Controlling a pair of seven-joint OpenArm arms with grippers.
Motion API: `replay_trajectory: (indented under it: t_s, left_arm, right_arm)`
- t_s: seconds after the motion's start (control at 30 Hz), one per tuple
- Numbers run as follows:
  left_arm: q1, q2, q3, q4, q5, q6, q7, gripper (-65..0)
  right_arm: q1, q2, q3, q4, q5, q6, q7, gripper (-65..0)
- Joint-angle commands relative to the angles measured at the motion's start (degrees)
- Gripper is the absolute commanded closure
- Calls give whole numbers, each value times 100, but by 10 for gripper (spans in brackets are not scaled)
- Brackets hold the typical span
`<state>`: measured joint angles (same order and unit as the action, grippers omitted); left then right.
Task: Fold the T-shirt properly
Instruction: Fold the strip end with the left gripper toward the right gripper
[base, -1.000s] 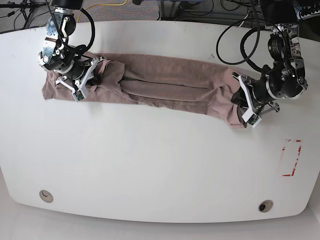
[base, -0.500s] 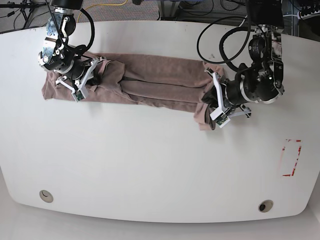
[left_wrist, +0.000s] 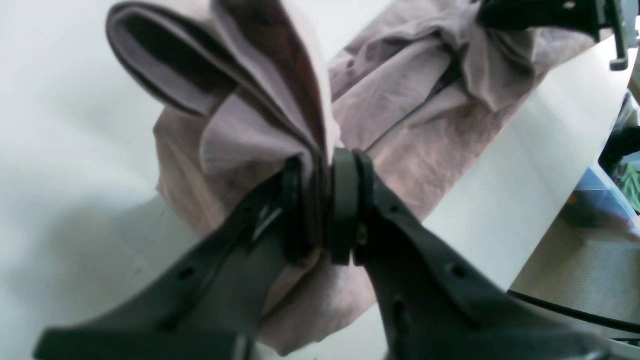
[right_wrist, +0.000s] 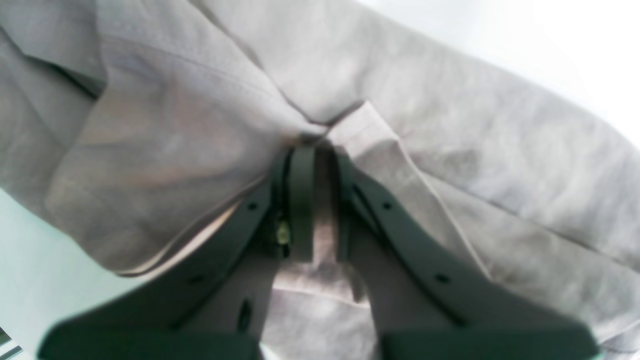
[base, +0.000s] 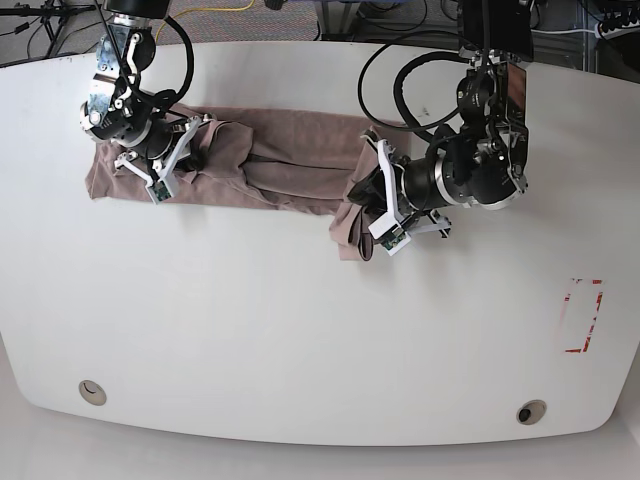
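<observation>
Lying in a long folded band across the far half of the white tabletop, the T-shirt is being gripped at both ends. The base view is giving the whole layout: the right end effector is sitting on the cloth near the end at that view's left, while the left end effector is holding the other end lifted and doubled back over the middle of the band, with a bunch of fabric hanging down at its tip. The left wrist view is showing what the base view cannot: the two dark fingers are pressed narrowly together on several stacked layers of cloth, which are fanning upward in looped folds, with the rest of the shirt lying flat beyond. The right wrist view is showing the right pair of fingers likewise nearly together, pinching a small ridge of fabric beside a stitched hem, the cloth around it wrinkled and resting on the tabletop. A red outlined rectangle is marked near the tabletop's edge, well apart from the shirt.
</observation>
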<state>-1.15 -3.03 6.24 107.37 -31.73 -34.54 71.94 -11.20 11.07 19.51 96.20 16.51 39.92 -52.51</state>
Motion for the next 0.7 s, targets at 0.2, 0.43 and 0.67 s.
replay_trajectory:
  t_s: [0.2, 0.43, 0.67]
  left_arm:
    - [-109, 8, -13, -148, -102, -5, -113, -44]
    - [-118, 8, -13, -157, -120, -5, -95, -50]
    - [-118, 17, 75, -166, -129, -5, -51, -172]
  right_arm:
    - [34, 40, 14, 63, -3, 8, 16, -51]
    - [43, 40, 14, 63, -3, 8, 16, -51]
    - [43, 40, 14, 63, -3, 8, 16, -51]
